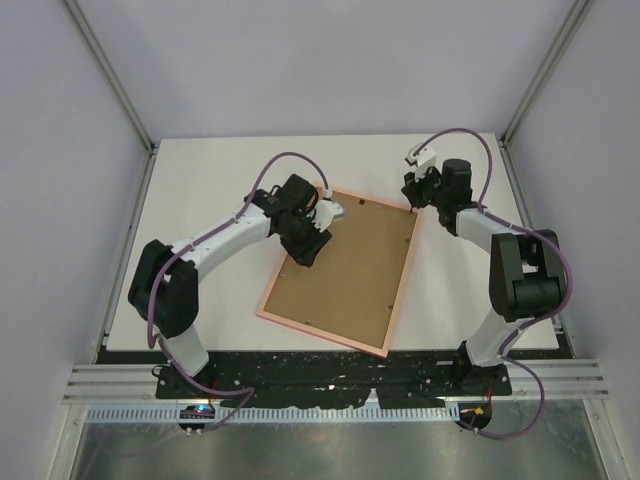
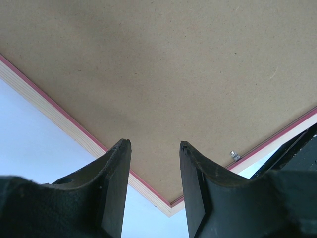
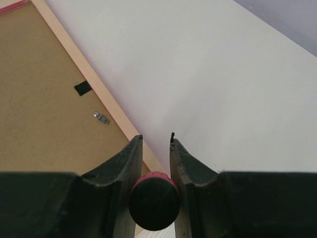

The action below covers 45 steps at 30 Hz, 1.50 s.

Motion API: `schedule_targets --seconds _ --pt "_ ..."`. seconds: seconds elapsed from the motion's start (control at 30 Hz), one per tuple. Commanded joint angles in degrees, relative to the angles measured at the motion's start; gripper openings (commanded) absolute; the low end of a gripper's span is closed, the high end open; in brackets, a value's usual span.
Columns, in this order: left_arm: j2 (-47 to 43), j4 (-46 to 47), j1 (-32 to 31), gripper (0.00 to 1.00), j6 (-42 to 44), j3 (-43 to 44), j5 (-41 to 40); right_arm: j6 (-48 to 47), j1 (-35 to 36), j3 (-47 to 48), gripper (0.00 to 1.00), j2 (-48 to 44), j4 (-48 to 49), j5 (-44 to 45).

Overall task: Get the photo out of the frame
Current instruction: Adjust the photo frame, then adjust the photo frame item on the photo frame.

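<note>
The right tool [image 3: 156, 138] grips a dark red-rimmed object [image 3: 154, 201] at the far right corner of the frame [image 1: 404, 270]. The left tool [image 2: 154, 144], jaws apart and empty, hovers over the far left corner. The frame lies face down on the bench [image 1: 200, 200], its backing board [image 1: 345, 265] upward, hiding the photo.

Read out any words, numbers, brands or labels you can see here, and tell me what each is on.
None. No text, number or logo shows on the plain brown backing board, the thin pink picture frame or the white table.
</note>
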Motion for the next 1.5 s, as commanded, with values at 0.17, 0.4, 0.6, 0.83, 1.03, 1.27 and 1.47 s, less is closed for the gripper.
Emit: schedule_targets --seconds 0.17,0.4,0.6,0.83,1.03,1.27,1.47 --pt "-1.20 0.27 -0.84 0.47 0.70 4.25 1.23 -6.10 0.03 2.64 0.08 2.75 5.45 6.31" --pt "-0.24 0.62 -1.37 0.48 -0.18 6.80 2.72 -6.04 -0.05 3.51 0.08 2.49 8.99 5.71" --pt "-0.76 3.17 -1.37 0.48 -0.80 7.50 7.81 9.41 -0.93 1.77 0.08 -8.57 -0.42 -11.60" --pt "-4.62 9.32 -1.11 0.49 -4.13 6.80 17.03 28.77 -1.81 -5.87 0.08 -27.72 1.23 -29.97" --pt "-5.42 12.49 -1.11 0.50 -9.40 8.73 28.11 46.25 -1.81 -11.41 0.08 -33.90 8.87 -37.36" --pt "-3.93 15.65 -1.28 0.51 -16.17 10.75 40.16 56.37 -1.72 -15.37 0.08 -35.93 17.56 -40.79" --pt "-2.26 16.62 -2.07 0.52 -18.11 11.37 41.84 65.35 -1.02 -17.13 0.08 -34.96 24.44 -41.68"
